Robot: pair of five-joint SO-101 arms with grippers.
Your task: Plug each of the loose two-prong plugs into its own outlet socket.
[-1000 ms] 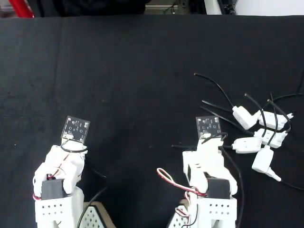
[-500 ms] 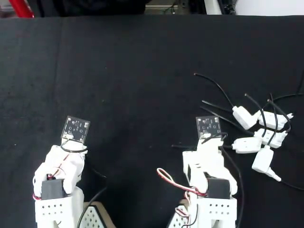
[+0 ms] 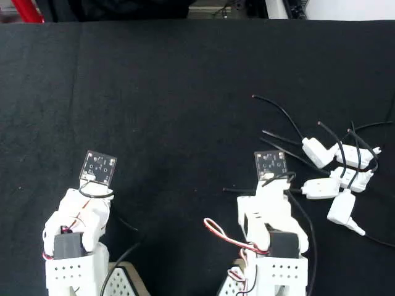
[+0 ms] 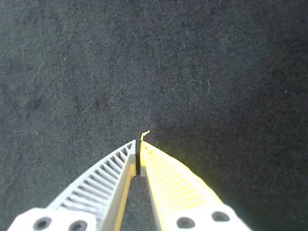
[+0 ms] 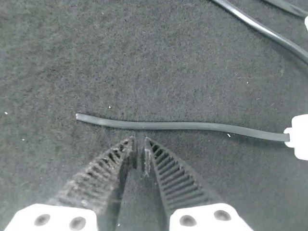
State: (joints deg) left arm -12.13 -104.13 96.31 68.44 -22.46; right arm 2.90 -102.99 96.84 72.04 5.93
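Observation:
Several white plug and socket pieces with black cords lie in a cluster (image 3: 336, 176) on the black cloth, at the right of the table. The nearest one (image 3: 318, 187) sits just right of the right arm (image 3: 271, 222). Its thin black cord (image 5: 183, 126) runs across the cloth just past my right gripper (image 5: 139, 142), which is shut with nothing between its fingers. A white piece's edge (image 5: 301, 139) is at the cord's far end. My left gripper (image 4: 139, 143) is shut and empty over bare cloth. The left arm (image 3: 80, 225) stands folded at the front left.
The black cloth (image 3: 185, 92) covers the whole table. More black cords (image 3: 281, 111) trail from the cluster toward the table's middle. A red object (image 3: 28, 9) and dark gear stand beyond the far edge.

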